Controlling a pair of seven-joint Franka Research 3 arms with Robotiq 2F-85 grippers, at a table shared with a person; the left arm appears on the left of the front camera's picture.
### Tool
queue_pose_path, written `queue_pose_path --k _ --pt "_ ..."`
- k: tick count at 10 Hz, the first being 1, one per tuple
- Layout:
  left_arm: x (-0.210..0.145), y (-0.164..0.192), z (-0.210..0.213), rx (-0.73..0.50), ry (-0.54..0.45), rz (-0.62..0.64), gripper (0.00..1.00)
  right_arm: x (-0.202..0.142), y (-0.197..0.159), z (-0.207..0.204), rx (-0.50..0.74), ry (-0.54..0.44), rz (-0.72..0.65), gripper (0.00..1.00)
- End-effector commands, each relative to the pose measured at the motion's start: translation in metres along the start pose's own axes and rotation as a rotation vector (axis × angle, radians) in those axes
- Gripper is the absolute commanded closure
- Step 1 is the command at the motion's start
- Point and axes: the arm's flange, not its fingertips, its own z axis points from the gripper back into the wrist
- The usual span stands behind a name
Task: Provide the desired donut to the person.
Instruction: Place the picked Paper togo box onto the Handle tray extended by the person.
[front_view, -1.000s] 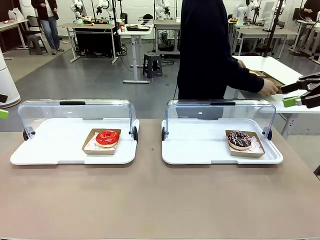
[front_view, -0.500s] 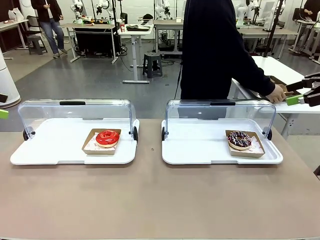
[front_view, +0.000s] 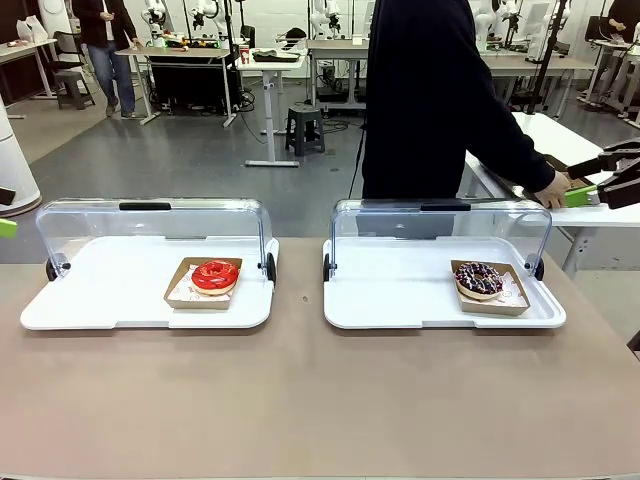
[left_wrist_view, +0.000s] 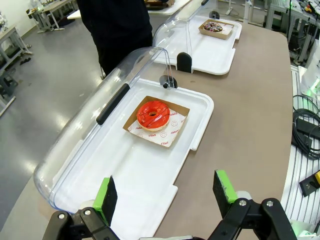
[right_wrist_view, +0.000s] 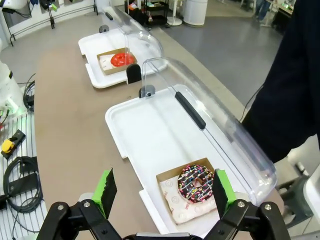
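A red-glazed donut (front_view: 215, 276) lies in a cardboard tray on the left white tray (front_view: 100, 300). A chocolate donut with sprinkles (front_view: 479, 279) lies in its own cardboard tray on the right white tray (front_view: 400, 300). The person (front_view: 430, 100), in black, stands behind the right tray, one hand (front_view: 552, 188) reaching to a side table. My right gripper (front_view: 592, 180) hovers open at the far right, just beside that hand. In the left wrist view, my left gripper (left_wrist_view: 165, 192) hangs open above the left tray's near end, short of the red donut (left_wrist_view: 153, 114). The right gripper (right_wrist_view: 162, 192) stands open off to the right of the chocolate donut (right_wrist_view: 196, 183).
Both trays have clear domed lids (front_view: 150, 225) (front_view: 440, 225) swung open at the far side. The brown table (front_view: 300, 400) is bare in front of the trays. A white side table (front_view: 560, 135) stands at the right. Another person (front_view: 105, 40) walks far behind.
The person has shifted a little to the right, and the hand has slid along the side table closer to my right gripper. Donuts and trays have not moved.
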Motion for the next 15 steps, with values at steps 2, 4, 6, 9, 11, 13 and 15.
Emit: queue_pose_path --k 2,4,6,9,11,13,15 --pt "0.0003 0.0000 -0.0007 0.009 -0.012 0.005 0.00 -0.0051 -0.0011 0.0047 -0.001 -0.012 -0.007 0.00" --pt "0.0003 0.0000 -0.0007 0.009 -0.012 0.005 0.00 -0.0051 -0.0011 0.0047 -0.001 -0.012 -0.007 0.00" --pt "0.0003 0.0000 -0.0007 0.009 -0.012 0.005 0.00 -0.0051 -0.0011 0.0047 -0.001 -0.012 -0.007 0.00" --pt "0.0003 0.0000 -0.0007 0.009 -0.012 0.005 0.00 -0.0051 -0.0011 0.0047 -0.001 -0.012 -0.007 0.00" --pt "0.0003 0.0000 -0.0007 0.009 -0.012 0.005 0.00 -0.0051 -0.0011 0.0047 -0.001 -0.012 -0.007 0.00" --pt "0.0003 0.0000 -0.0007 0.009 -0.012 0.005 0.00 -0.0051 -0.0011 0.0047 -0.001 -0.012 -0.007 0.00" --pt "0.0003 0.0000 -0.0007 0.009 -0.012 0.005 0.00 -0.0051 -0.0011 0.0047 -0.001 -0.012 -0.007 0.00"
